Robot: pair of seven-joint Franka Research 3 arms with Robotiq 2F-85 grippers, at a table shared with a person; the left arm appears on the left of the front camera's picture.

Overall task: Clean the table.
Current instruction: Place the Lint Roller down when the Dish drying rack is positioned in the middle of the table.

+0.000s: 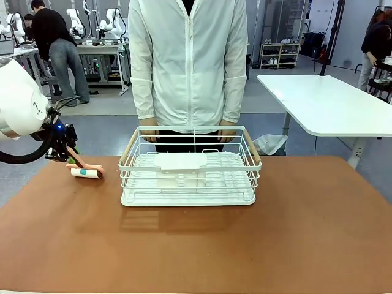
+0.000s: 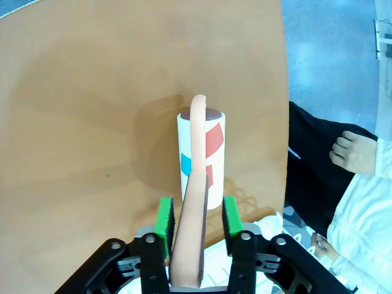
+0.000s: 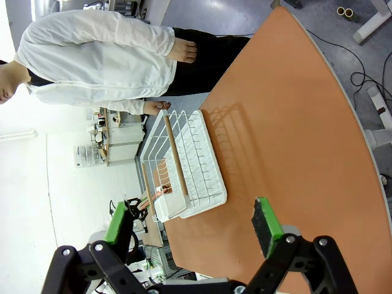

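The reddish-brown table [image 1: 196,245] carries a lint roller [image 1: 86,173] near its far left edge, a white roll with red and blue print on a curved peach handle. My left gripper [image 1: 68,156] is at the handle's end. In the left wrist view the roller [image 2: 202,153] rests on the table [image 2: 92,92], and its handle runs back between the green pads [image 2: 164,215] of my left gripper [image 2: 196,214] with a small gap on each side, so the jaws are open. My right gripper [image 3: 191,223] is held above the table [image 3: 275,141], wide open with nothing in it.
A white wire basket [image 1: 128,153] with wooden rims stands at the middle of the far side; it is also in the right wrist view [image 3: 184,165]. A person in a white jacket stands behind it, hands [image 1: 149,136] near its far rim. A white-topped table [image 1: 324,101] stands at the far right.
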